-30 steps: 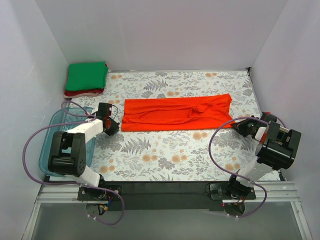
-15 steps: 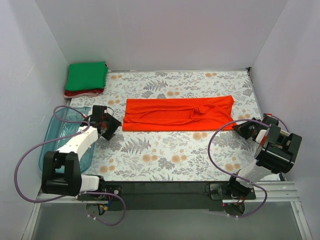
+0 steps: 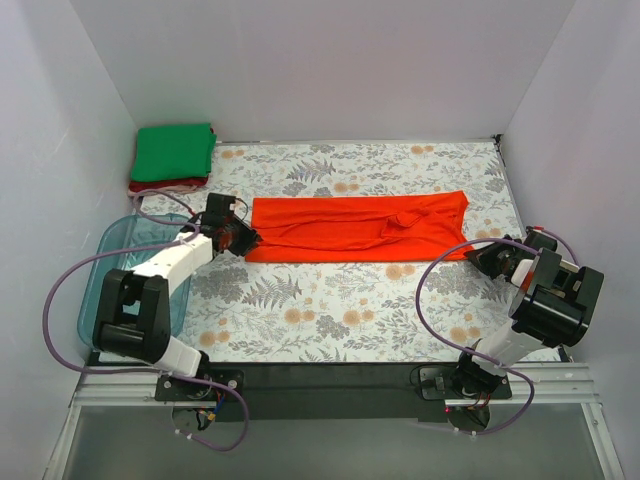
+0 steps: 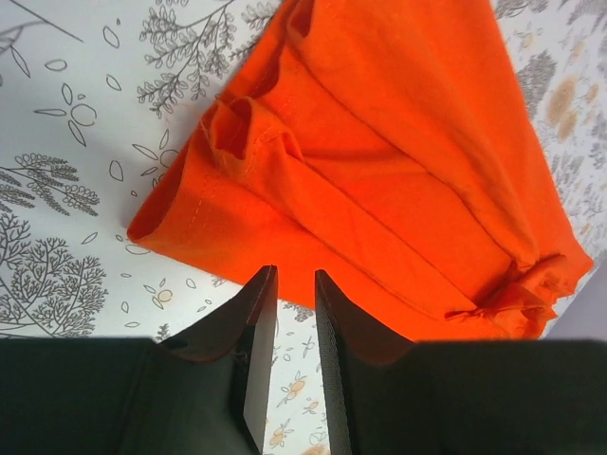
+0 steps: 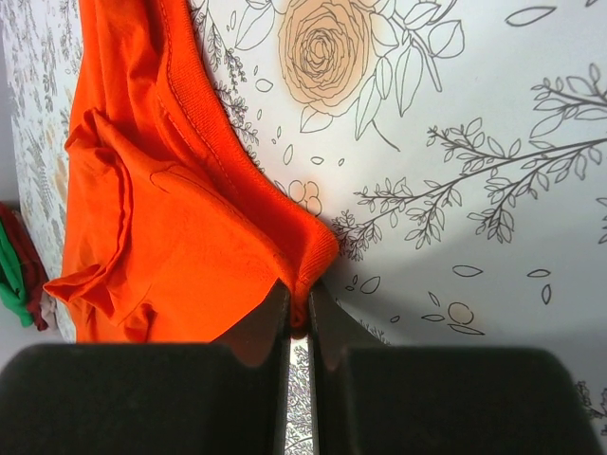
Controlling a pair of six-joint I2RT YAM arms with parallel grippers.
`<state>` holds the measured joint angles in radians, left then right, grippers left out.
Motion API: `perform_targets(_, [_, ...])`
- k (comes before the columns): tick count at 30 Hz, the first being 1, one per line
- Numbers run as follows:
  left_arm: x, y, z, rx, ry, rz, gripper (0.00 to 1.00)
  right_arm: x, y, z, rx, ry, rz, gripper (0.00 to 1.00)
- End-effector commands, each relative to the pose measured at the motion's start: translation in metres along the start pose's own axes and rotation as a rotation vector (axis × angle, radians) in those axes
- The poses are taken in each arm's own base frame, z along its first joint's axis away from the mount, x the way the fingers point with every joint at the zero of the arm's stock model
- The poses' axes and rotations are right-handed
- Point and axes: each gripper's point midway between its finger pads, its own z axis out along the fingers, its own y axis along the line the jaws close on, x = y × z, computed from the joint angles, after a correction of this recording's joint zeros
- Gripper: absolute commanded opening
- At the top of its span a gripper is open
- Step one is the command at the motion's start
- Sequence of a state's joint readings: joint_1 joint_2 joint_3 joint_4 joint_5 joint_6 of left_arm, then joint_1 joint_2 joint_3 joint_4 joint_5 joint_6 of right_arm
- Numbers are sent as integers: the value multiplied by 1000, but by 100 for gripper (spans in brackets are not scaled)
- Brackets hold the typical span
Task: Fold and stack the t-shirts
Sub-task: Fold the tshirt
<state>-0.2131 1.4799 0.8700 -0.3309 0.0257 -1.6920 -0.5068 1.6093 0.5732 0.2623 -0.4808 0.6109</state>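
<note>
The orange shirt [image 3: 355, 228] is soft matt cloth; the blue tub [image 3: 120, 238] clear glossy plastic; the flowered tablecloth [image 3: 330, 310] matt.

Table [image 3: 340, 300]: white top, grey-and-orange floral print, under left claw [image 3: 245, 238] | Walls [image 3: 320, 60]: plain pale panels, beyond and flanking | Tub [image 3: 100, 262]: clear blue plastic, outboard of claw | Rail [image 3: 575, 385]: metal, behind claw | Light: soft, even

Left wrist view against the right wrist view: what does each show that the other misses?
Only left wrist: the left hand, fingers slightly apart and empty, at an edge of the orange shirt. Only right wrist: the right hand pinching a shirt corner, plus slivers of the green shirt and dark red shirt at the frame edge. Both: the orange shirt lying on the floral tablecloth.
</note>
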Motion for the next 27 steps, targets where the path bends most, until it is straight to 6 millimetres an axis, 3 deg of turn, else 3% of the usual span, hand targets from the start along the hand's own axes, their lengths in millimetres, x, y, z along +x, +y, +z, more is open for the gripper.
perform_targets(1, [9, 12, 11, -42, 15, -27, 21, 13, -28, -2, 110, 38, 3, 1])
perform_targets(2, [12, 27, 16, -80, 1, -31, 21, 13, -28, -2, 114, 34, 0, 1])
perform_targets(8, [16, 56, 32, -166, -14, -38, 21, 15, -37, -2, 143, 43, 5, 1])
perform_targets(13, [13, 92, 24, -275, -47, -75, 22, 13, -50, -11, 197, 20, 17, 1])
perform_targets(18, [16, 117, 16, -333, -44, -93, 23, 9, -48, -17, 216, 17, 9, 1])
perform_targets(20, [18, 118, 12, -329, -39, -92, 24, 5, -44, -21, 215, 8, -9, 5])
perform_targets(23, [15, 109, 4, -288, -47, -76, 27, -4, -32, -30, 202, -20, -44, 21])
perform_targets(26, [2, 87, -10, -211, -82, -29, 36, -15, -11, -41, 170, -62, -93, 37])
perform_targets(27, [-1, 82, -14, -195, -89, 2, 44, -18, -5, -43, 161, -75, -111, 42])
